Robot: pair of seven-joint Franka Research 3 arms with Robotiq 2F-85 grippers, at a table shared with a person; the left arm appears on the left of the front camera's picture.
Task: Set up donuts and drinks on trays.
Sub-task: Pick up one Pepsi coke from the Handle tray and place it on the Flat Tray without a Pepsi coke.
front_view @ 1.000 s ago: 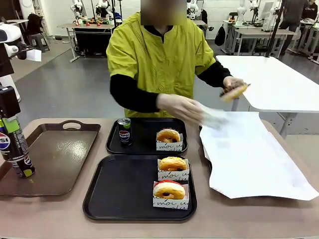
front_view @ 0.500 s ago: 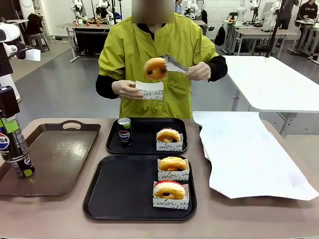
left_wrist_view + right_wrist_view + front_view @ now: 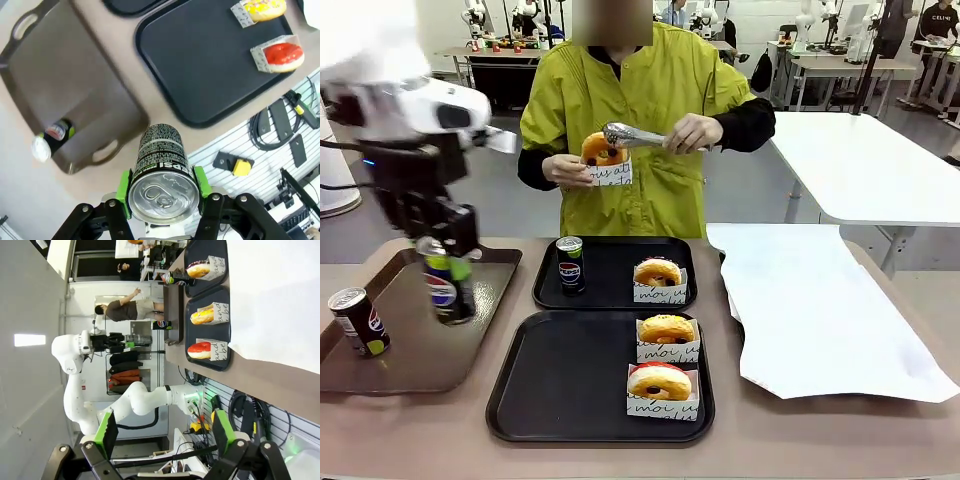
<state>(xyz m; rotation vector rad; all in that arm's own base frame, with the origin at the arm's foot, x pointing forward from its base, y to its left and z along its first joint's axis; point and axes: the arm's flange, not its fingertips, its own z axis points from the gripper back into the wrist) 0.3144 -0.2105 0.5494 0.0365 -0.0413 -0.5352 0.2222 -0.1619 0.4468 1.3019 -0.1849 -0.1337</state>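
My left gripper (image 3: 448, 280) is shut on a black Pepsi can (image 3: 442, 295), held upright high above the right part of the brown tray. The left wrist view has the can (image 3: 162, 172) between the green pads (image 3: 201, 181). A second can (image 3: 358, 322) stands at that tray's left end, and a third (image 3: 570, 264) stands on the far black tray (image 3: 610, 300) beside a boxed donut (image 3: 658, 278). The near black tray (image 3: 560, 380) carries two boxed donuts (image 3: 667, 338) (image 3: 660, 388). The person lowers another donut (image 3: 603, 150) with tongs into a paper box. My right gripper (image 3: 165, 440) is open with nothing in it.
The glossy brown tray (image 3: 410, 360) with handle cutouts lies at the table's left. A large white paper sheet (image 3: 820, 310) covers the table's right side. The left half of the near black tray is bare. The person stands at the far edge behind the far tray.
My left arm has swung in from the left edge, carrying the can rightward over the brown tray. The person brought the donut in tongs down onto the paper box in the other hand.
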